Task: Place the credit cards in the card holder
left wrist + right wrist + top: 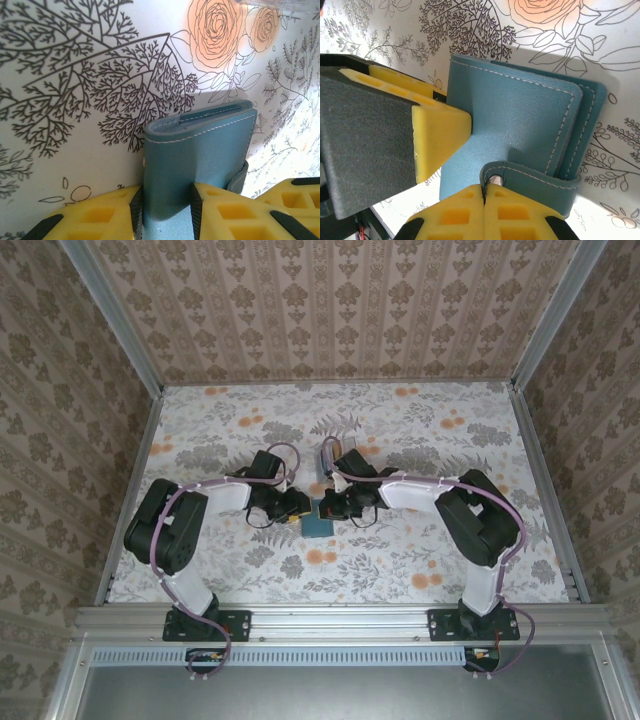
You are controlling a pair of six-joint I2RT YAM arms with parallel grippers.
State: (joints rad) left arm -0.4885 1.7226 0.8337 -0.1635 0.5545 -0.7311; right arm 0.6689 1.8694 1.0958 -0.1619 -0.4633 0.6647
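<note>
Overhead, both arms fold inward from their bases at the near edge, elbows pushed out to the sides and wrists meeting over the middle of the flowered table (420,430). The left gripper (297,508) and right gripper (337,506) face each other just above the small teal card holder (322,525), which sits between them on the table's near half.

Seen from the left wrist, two yellow fingers (105,212) stand partly apart with the card holder (200,145) clamped between them. It is folded closed, its rounded spine on the left. A strap (240,177) wraps round its right edge. Whether anything is tucked inside cannot be told.

Seen from the right wrist, the right gripper (484,192) has its yellow fingers pressed fully together, their tips against the end of the strap (535,180) where a small metal stud (495,177) shows; whether the strap is nipped is unclear. The left gripper's yellow finger (440,132) presses on the holder's cover from the left. Stitched layers lie stacked and closed.
</note>
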